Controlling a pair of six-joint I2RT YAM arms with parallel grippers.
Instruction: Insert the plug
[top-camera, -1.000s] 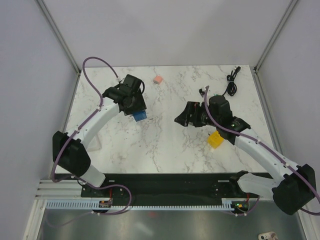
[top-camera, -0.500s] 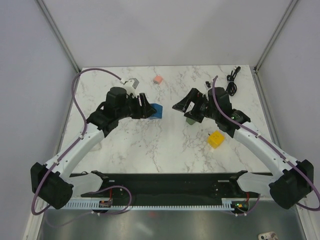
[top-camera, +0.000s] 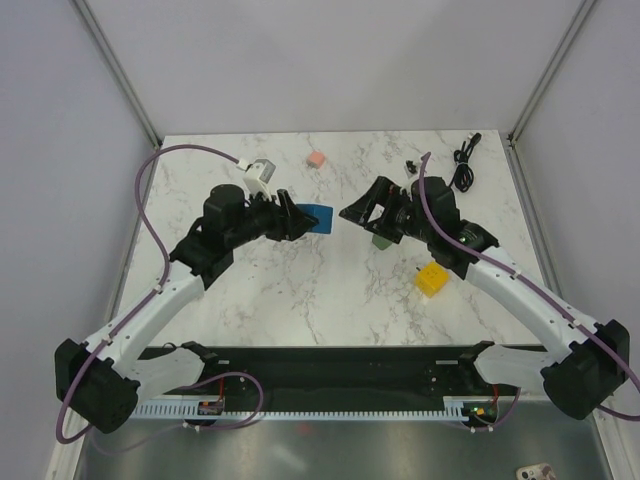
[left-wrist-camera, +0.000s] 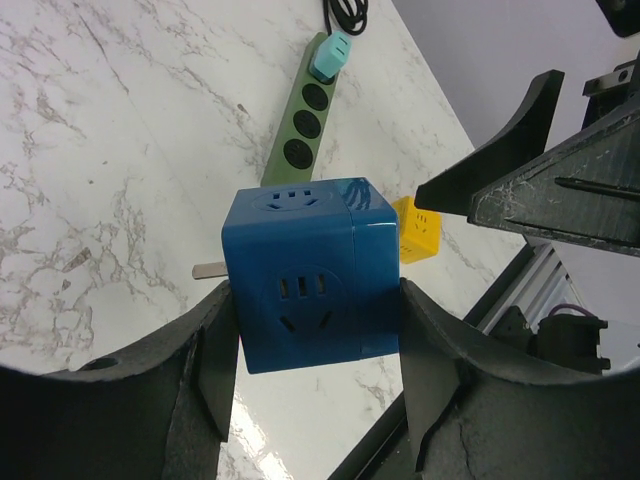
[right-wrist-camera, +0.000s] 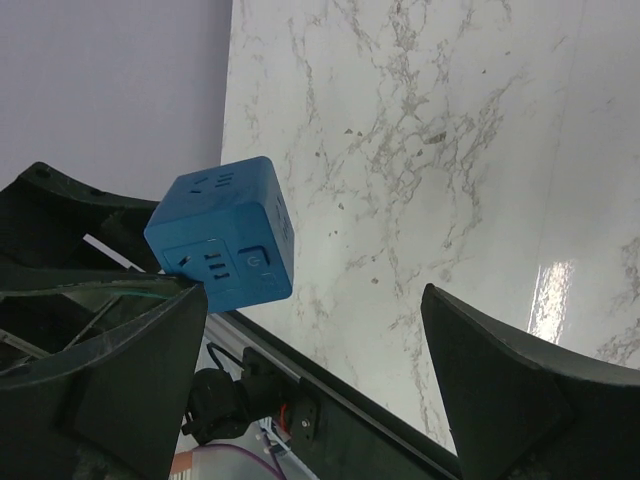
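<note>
Left hand (left-wrist-camera: 315, 300) over marble table (top-camera: 300, 290)

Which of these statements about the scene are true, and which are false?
1. The left gripper holds the blue cube socket between its fingers. True.
2. The right gripper is shut on the yellow cube. False: its jaws stand wide open and hold nothing; the yellow cube sits on the table.
3. The green power strip lies flat on the table with a teal plug in one end. True.
4. The pink block touches the yellow cube. False: it lies alone near the table's far edge.
</note>
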